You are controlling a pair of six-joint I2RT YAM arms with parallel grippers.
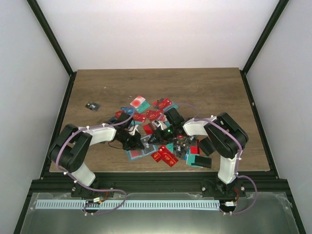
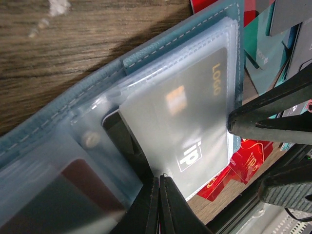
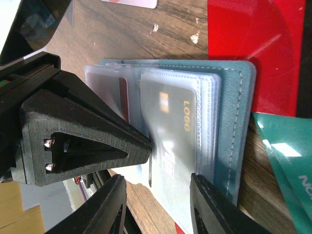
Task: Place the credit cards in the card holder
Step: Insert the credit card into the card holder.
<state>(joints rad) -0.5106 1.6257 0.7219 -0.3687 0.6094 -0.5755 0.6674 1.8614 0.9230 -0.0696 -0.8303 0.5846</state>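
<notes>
Stitched teal leather card holder (image 3: 234,122) lies open, long axis left-right. My left gripper (image 2: 159,181) pinches its glossy clear sleeve (image 3: 207,112); my right gripper (image 3: 157,178) is spread apart.

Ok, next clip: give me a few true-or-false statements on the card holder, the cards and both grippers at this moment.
1. The card holder lies open with its clear sleeves showing. True.
2. A grey card marked LOGO sits inside one clear sleeve. True.
3. The left gripper stands wide open. False: it is shut, its tip at a sleeve's edge.
4. The right gripper is clamped shut. False: its fingers stand apart at the end of the sleeves.
5. No loose cards lie near the holder. False: red cards and a teal card lie around it.
</notes>
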